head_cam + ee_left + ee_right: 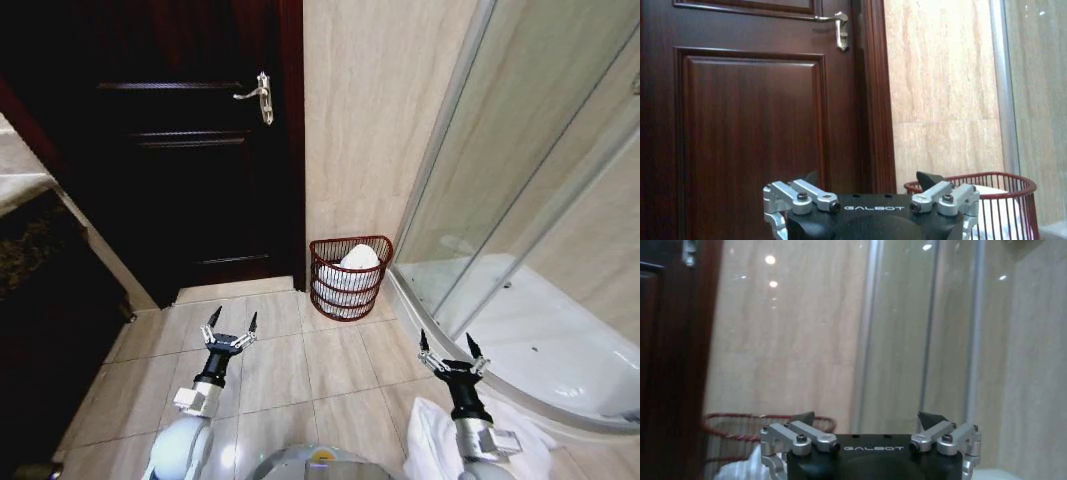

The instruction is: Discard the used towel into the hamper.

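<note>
I read both grippers idle above the tiled floor (300, 370). Left gripper (231, 323): fingers apart, nothing between them. Right gripper (447, 349): fingers apart, empty. The hamper (349, 277) sat well ahead of the fingertips, btwn both grippers, against the wall beside the door (170, 150), w/ a white towel (358, 260) inside.

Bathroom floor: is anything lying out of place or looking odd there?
Yes. A white towel lies crumpled on the tiles beside the shower tray, under the right hand. The hamper by the wall already holds white cloth. Both hands are open; the left hand is empty.
</note>
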Robot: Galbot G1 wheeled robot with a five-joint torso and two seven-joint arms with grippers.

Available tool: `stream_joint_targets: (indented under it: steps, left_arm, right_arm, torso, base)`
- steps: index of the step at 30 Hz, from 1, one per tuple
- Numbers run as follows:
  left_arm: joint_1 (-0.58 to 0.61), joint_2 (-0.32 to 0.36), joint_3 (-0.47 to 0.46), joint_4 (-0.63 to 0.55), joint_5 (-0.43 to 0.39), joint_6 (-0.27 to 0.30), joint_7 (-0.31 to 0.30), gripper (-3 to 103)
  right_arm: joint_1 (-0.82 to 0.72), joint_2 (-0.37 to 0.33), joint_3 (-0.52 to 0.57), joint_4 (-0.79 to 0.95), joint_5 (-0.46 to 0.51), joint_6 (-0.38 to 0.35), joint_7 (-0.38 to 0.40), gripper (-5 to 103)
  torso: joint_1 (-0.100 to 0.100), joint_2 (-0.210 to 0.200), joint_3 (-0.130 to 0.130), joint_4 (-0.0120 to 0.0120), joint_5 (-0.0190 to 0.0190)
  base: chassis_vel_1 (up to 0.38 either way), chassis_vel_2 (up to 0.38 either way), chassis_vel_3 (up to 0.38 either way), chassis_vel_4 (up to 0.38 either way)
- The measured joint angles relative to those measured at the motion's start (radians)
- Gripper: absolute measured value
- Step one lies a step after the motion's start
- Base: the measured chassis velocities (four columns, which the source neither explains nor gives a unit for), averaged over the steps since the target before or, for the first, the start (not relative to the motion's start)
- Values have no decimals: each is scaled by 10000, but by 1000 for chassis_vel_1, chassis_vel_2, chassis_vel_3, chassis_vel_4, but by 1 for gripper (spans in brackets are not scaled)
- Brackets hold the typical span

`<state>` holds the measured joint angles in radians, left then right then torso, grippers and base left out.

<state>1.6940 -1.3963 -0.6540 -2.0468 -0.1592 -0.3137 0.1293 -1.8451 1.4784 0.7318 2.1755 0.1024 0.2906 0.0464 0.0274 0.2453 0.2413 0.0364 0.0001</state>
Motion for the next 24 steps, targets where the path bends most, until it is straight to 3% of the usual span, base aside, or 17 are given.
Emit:
stream_joint_targets:
  steps: [10, 24]
  left_arm:
    - [79, -81, 24, 0, 139, -152, 15, 100]
    - [189, -95, -19, -62, 151, -285, 17, 100]
  right_arm:
    - [-118, -76, 923, -141, 725, 219, 143, 100]
    - [-259, 16, 1009, -613, 1013, 460, 192, 100]
  torso:
    - [1, 0, 1, -1, 0]
    - [0, 0, 0, 0, -3]
  base:
    - [-55, -31, -35, -64]
    - [-87, -101, -105, -91]
